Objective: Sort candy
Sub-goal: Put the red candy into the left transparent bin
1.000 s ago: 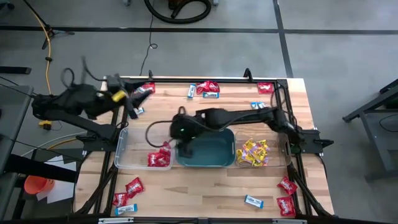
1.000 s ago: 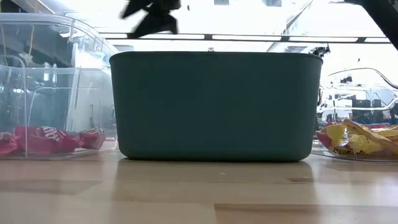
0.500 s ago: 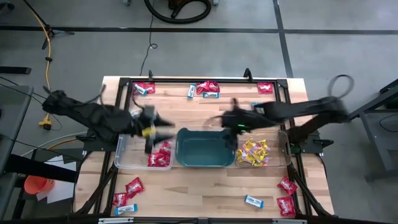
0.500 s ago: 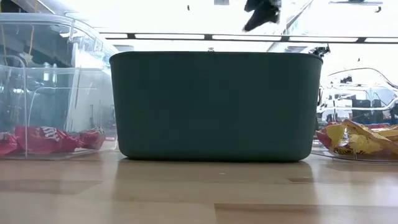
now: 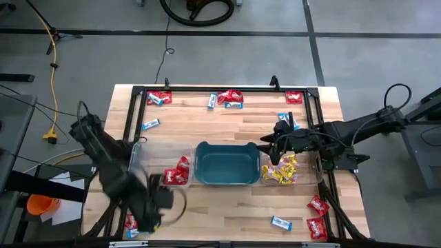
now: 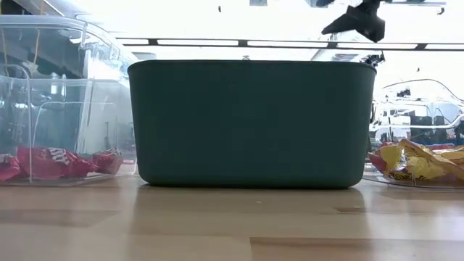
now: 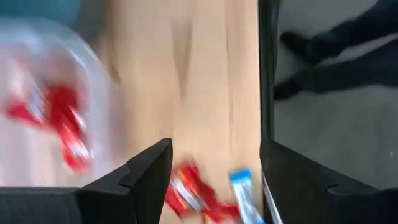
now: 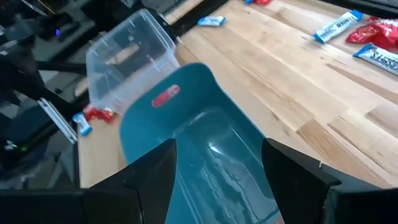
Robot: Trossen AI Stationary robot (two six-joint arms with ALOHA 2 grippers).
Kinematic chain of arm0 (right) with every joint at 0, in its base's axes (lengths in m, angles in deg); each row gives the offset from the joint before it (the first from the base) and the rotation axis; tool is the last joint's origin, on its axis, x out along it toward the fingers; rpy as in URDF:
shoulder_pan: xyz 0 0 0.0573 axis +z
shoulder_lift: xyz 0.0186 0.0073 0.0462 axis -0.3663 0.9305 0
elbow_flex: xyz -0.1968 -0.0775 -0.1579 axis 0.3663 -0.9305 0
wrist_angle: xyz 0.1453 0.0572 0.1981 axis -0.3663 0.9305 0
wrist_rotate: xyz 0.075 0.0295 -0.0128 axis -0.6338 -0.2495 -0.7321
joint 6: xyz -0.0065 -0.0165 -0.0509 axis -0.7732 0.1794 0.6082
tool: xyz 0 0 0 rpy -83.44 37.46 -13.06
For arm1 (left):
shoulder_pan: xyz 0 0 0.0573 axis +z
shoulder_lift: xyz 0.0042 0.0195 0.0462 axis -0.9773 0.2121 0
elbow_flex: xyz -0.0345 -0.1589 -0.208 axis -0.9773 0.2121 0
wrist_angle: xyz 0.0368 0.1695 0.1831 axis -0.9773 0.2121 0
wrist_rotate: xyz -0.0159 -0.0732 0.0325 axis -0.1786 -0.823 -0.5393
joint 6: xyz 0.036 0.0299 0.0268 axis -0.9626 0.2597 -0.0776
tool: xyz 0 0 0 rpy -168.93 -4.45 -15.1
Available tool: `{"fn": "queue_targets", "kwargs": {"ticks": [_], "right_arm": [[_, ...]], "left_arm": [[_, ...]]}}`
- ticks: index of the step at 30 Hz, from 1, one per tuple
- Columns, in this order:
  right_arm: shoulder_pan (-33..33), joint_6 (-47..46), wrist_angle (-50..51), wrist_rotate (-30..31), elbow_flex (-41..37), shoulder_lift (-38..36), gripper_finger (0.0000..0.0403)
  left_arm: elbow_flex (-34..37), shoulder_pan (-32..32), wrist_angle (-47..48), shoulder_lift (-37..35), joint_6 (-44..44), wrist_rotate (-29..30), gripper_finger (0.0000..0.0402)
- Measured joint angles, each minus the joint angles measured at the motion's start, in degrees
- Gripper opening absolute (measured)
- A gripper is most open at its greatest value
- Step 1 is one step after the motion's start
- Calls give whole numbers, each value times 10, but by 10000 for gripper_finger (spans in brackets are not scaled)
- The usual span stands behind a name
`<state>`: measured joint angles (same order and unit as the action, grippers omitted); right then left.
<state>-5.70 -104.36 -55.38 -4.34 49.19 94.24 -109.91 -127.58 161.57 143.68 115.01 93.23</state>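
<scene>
Overhead, a wooden bench [image 5: 227,207] carries three containers in a row: a clear bin [image 5: 138,162] on the left with red candy [image 5: 176,172] inside, a teal tub [image 5: 228,164] in the middle, and a clear bin [image 5: 311,169] on the right with yellow candy [image 5: 280,169].

More candy lies loose on the bench. Red packets [image 5: 230,96] and blue-and-white packets [image 5: 213,100] sit along the far edge. Others, red [image 5: 318,205] and blue-and-white [image 5: 280,222], sit near the front right corner.

The left gripper [image 5: 153,203] hangs over the front left part of the bench, just in front of the left bin. Its jaws are spread with nothing between them. Its wrist view shows a red packet [image 7: 186,190] and a blue-and-white packet [image 7: 244,193] on the wood below it.

The right gripper [image 5: 270,146] hangs over the gap between the tub and the right bin. Its jaws are spread and hold nothing, and its wrist view looks down into the tub.
</scene>
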Motion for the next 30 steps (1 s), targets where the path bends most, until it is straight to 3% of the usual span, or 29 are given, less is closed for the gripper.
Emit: {"fn": "queue_targets", "kwargs": {"ticks": [8,11,16,24,30], "right_arm": [[0,1,2,-4,-1,23,231],[0,3,2,-4,-1,28,231],[-2,6,2,-3,-1,30,231],[-5,-10,-1,-9,-1,30,231],[-4,-26,-1,-21,-1,30,231]], "left_arm": [[0,-124,0,113,257,-59,229],[0,-131,9,150,322,-88,229],[10,-114,14,196,353,-108,229],[160,-70,-42,163,441,-196,229],[217,-64,-98,119,520,-155,229]]}}
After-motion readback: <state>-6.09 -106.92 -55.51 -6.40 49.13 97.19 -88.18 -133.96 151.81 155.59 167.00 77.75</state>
